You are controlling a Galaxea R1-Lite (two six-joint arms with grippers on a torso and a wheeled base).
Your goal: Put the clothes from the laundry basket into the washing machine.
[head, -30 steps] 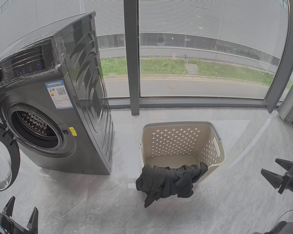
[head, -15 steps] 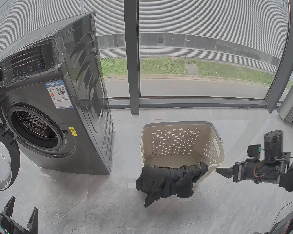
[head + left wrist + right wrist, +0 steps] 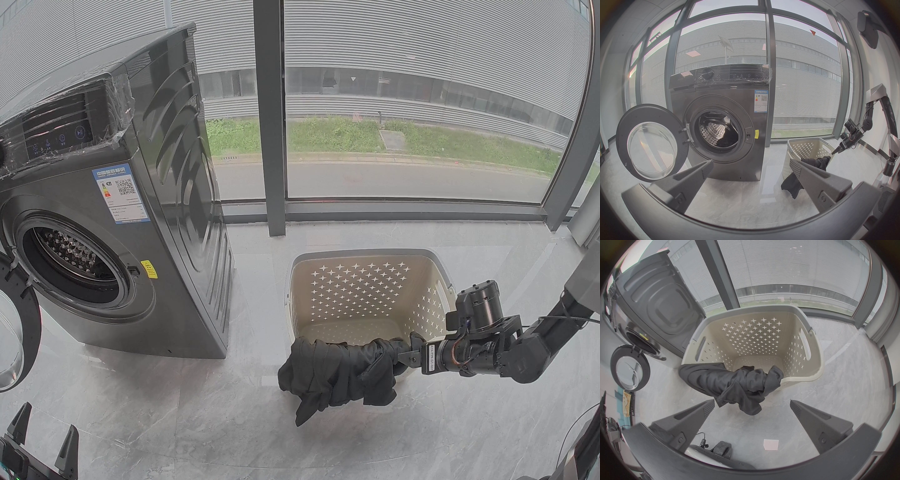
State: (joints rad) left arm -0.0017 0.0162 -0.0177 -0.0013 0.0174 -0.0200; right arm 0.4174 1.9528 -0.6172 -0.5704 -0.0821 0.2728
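Cream plastic laundry basket with star-shaped holes stands on the grey tiled floor. A black crumpled garment hangs over the basket's near rim, mostly outside, down its front wall. Right gripper is level with that rim at the basket's near right corner, just beside the garment's end; fingers spread, nothing held. Contact with the cloth cannot be judged. Dark grey front-loading washing machine is left of the basket, its round door swung open. Left gripper is low, well left of the basket, released and empty.

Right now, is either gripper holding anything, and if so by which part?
Nothing is held. The right gripper is open near the dark garment draped over the laundry basket rim; the left gripper is open and empty.
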